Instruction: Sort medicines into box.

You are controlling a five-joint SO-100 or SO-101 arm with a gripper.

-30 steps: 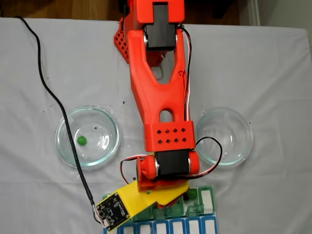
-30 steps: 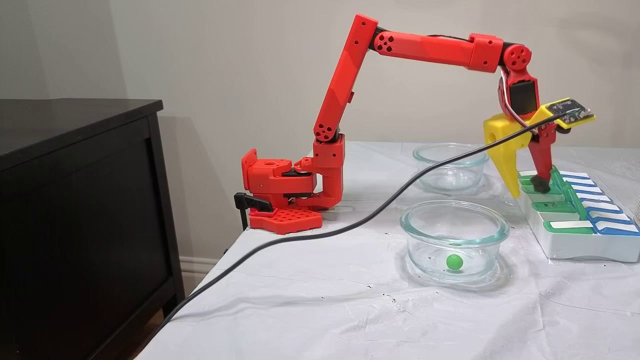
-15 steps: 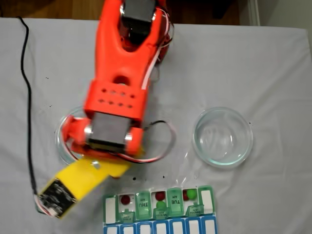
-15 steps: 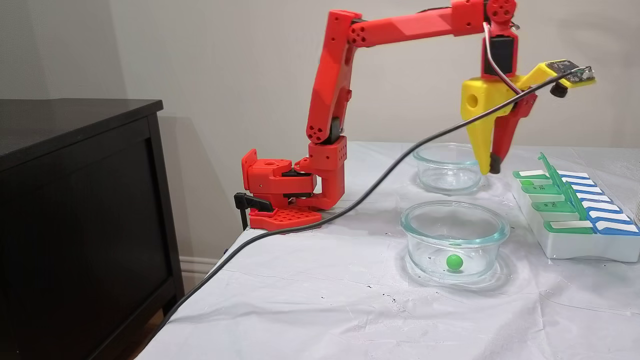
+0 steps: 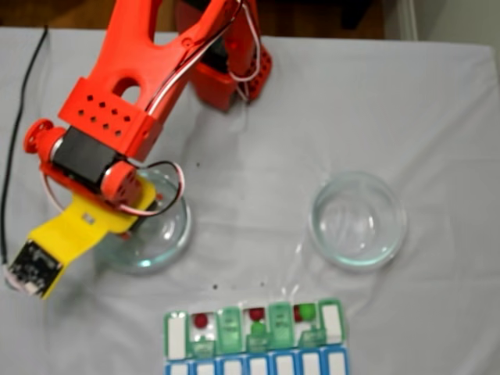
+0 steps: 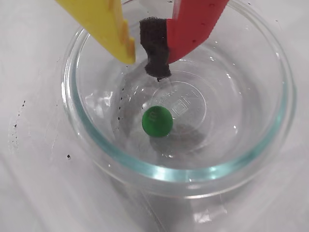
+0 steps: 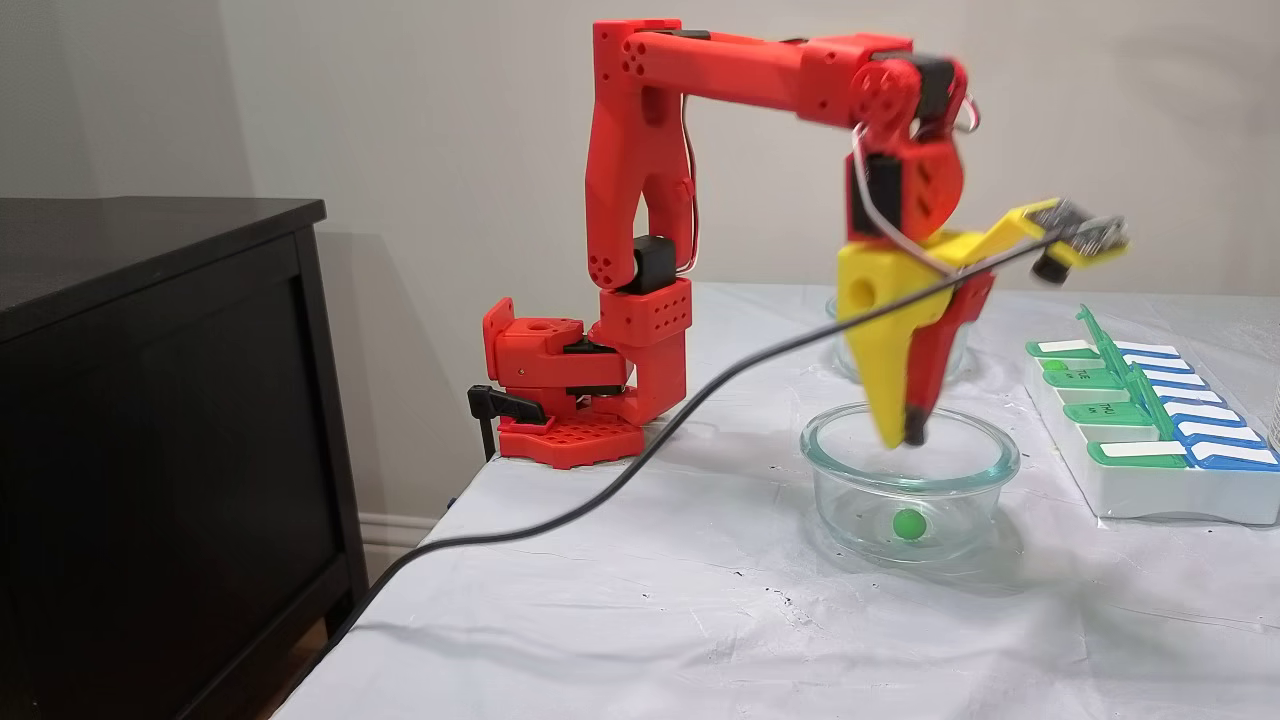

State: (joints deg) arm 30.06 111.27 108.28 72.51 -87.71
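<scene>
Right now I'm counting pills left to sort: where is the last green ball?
The green ball lies inside the glass dish nearest the side fixed camera, just under the gripper.

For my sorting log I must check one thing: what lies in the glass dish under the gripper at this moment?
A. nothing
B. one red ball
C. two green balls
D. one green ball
D: in the wrist view a single green ball rests on the bottom of the glass dish, just below the gripper.

- Arm: red.
- Gripper: one yellow finger, one red with black pad.
- Ball: green.
- Dish: clear glass.
- Box: green and blue lids, white labels.
- Cloth: white.
</scene>
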